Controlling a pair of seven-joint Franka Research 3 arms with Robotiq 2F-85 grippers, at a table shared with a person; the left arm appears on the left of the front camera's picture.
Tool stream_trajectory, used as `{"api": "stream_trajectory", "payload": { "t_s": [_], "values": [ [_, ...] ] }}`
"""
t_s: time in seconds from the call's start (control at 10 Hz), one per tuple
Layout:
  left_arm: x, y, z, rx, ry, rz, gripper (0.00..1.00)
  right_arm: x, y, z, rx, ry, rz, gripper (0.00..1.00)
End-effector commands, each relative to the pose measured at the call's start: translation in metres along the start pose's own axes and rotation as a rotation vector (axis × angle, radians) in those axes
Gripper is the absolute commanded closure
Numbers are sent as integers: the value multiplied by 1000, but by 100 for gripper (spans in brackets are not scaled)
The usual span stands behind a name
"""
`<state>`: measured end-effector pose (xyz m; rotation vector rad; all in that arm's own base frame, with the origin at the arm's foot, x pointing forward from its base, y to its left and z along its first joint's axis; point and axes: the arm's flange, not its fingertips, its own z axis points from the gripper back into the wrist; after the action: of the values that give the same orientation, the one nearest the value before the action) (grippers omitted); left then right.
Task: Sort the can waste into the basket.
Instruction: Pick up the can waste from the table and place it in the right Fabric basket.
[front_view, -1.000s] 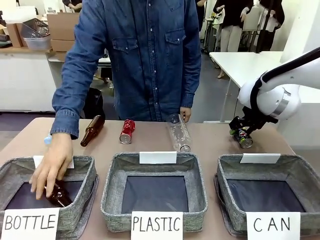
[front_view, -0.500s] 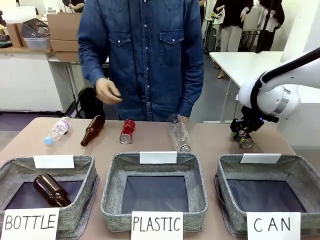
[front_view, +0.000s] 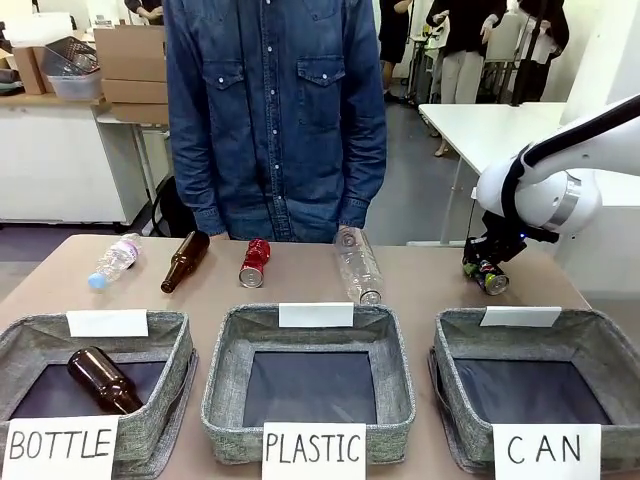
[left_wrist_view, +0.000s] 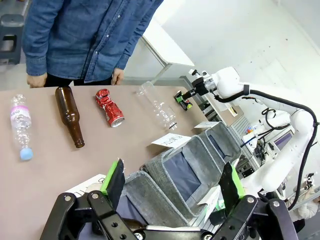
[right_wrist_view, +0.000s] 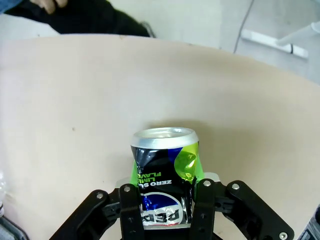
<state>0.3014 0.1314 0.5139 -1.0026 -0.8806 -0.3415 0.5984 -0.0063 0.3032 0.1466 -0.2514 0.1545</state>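
glossy dented metal can (right_wrist_view: 163, 172)

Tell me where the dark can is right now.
In the front view the dark can is at the table's far right, clamped in the right jaws, just beyond the CAN basket.

A: How's the left end effector (left_wrist_view: 172, 176)?
B: Jaws spread wide, green pads (left_wrist_view: 114, 175) facing each other
A: And the right end effector (front_view: 486, 266)?
B: Pointing down from a bent wrist, clamped on the dark can (right_wrist_view: 164, 165) between its fingers
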Motion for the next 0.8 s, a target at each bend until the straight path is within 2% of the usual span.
{"api": "stream_trajectory", "payload": {
  "t_s": [0.0,0.3,0.4,0.6,0.7],
  "values": [
    [1,1,-1,-15,-18,-23,0,3,1,-1,-20,18,-7,100],
    [1,1,-1,-15,-18,-23,0,2,3,10,-8,16,20,100],
    [1,1,-1,-15,-18,-23,0,0,7,33,37,13,45,100],
    [1,1,-1,-15,-18,-23,0,-19,24,108,106,22,147,100],
    [1,1,-1,-15,-18,-23,0,-44,40,154,180,97,188,100]
  ]
}}
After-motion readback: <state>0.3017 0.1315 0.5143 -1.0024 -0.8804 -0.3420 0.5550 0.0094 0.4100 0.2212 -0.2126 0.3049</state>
